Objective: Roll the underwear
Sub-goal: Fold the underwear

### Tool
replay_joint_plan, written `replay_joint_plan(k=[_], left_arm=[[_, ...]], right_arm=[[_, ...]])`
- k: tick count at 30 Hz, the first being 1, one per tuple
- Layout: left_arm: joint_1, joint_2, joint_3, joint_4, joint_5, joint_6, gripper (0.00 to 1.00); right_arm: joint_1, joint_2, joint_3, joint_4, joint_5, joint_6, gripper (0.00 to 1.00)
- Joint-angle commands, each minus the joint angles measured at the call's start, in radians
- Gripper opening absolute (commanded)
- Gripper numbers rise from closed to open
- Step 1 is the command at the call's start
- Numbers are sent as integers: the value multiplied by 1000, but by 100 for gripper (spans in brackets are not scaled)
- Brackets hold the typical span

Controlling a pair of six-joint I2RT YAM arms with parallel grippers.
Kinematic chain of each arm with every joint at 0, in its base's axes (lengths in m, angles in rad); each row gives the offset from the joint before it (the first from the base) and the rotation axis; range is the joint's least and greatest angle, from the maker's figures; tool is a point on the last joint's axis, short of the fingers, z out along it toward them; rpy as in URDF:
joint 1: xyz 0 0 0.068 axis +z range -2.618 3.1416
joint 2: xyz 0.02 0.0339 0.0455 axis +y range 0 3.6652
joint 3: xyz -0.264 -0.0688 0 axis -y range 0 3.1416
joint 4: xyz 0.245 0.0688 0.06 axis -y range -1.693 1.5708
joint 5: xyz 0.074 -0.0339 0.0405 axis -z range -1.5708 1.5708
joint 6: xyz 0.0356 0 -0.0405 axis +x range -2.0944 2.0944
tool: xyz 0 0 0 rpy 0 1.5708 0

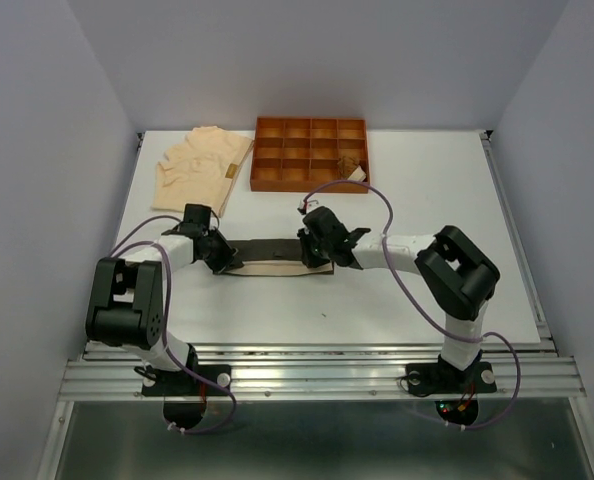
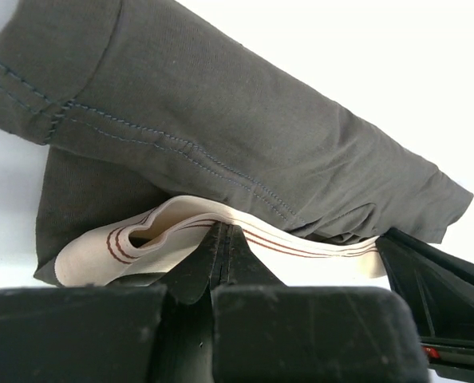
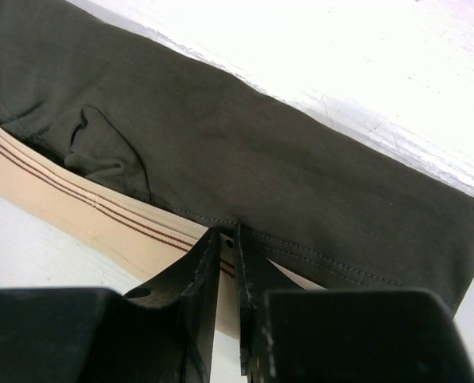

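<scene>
Charcoal fabric briefs (image 1: 272, 248) with a cream striped waistband (image 2: 85, 254) lie flat in the middle of the white table (image 1: 427, 200), between my arms. My left gripper (image 2: 223, 233) is clamped tight on the waistband; the right gripper (image 3: 227, 238) pinches its edge too, only shallowly. I worry that thin hold slips once rolling starts, skewing the roll loose.

Orange grid tray (image 1: 277, 186) @ tbl (image 1: 447, 190) rear
</scene>
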Motion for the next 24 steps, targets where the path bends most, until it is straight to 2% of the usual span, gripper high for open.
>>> replay_joint_plan(k=[1,13,20,24], left_arm=[[-5,-34,-48,-24,-40,0,0],[-5,-105,-60,-70,-63,25,0],[-9,-103,-155,-38,-34,31,0],[-54,-148,-176,-44,-8,-1,0]], right_arm=[[-1,45,-42,-31,142,14,16],[-31,-66,-189,-25,186,31,15],[-40,-83,-154,18,140,-27,17],[-49,-95,-105,22,148,-89,21]])
